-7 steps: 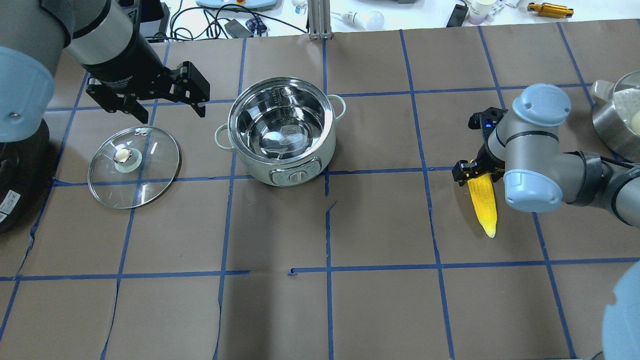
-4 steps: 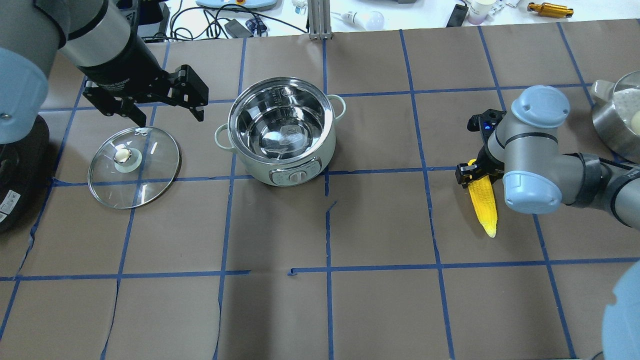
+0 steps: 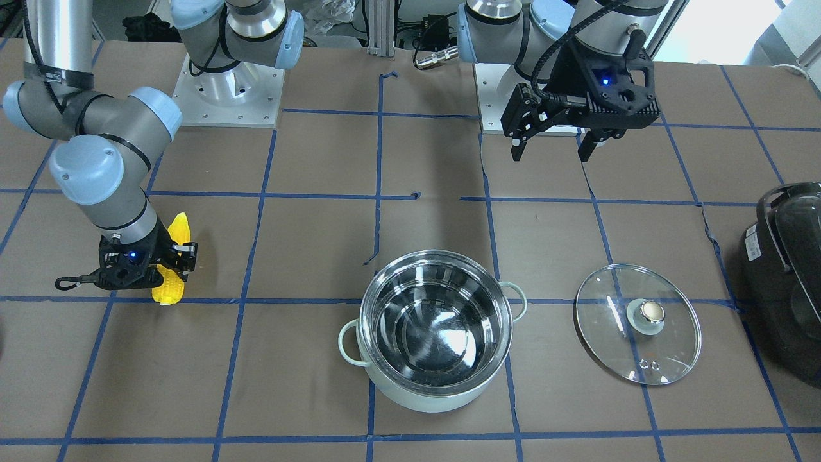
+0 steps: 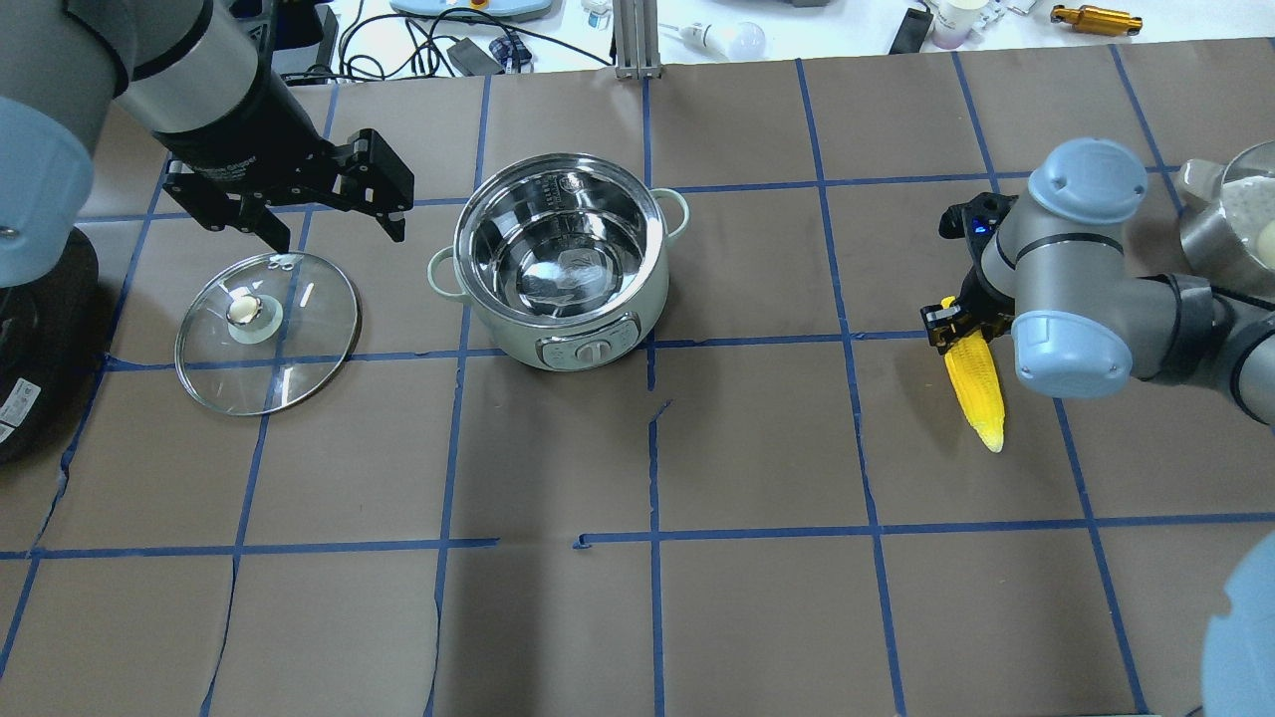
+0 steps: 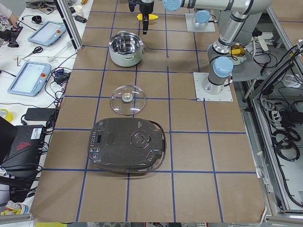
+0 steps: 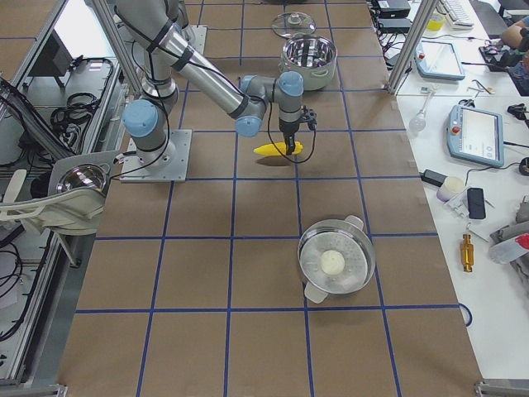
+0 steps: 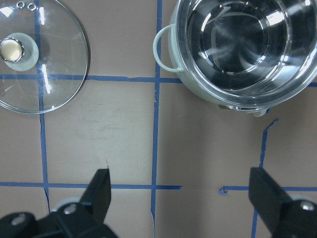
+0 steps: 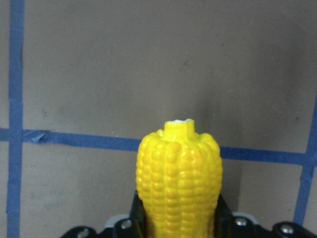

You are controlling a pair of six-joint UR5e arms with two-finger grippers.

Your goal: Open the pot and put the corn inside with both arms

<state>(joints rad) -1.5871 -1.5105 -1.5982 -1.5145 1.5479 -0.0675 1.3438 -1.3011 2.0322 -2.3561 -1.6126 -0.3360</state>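
The mint-green pot [image 4: 561, 254] stands open at table centre, its steel inside empty; it also shows in the front view [image 3: 436, 327] and the left wrist view [image 7: 247, 49]. Its glass lid [image 4: 267, 331] lies flat on the table to the pot's left [image 3: 637, 324]. My left gripper [image 4: 339, 234] hovers open and empty behind the lid [image 3: 551, 156]. My right gripper [image 4: 961, 324] is shut on the thick end of the yellow corn [image 4: 974, 393], which points toward the robot [image 8: 178, 178], far right of the pot. In the front view the right gripper [image 3: 170, 266] holds the corn [image 3: 179, 228] low over the table.
A black appliance [image 4: 30, 339] sits at the left table edge beside the lid. A steel pan with a white ball [image 4: 1235, 229] sits at the right edge behind my right arm. Cables and tools lie beyond the far edge.
My right gripper has closed on the corn and shifted with it slightly right and away. My left gripper has hardly moved and stays open.
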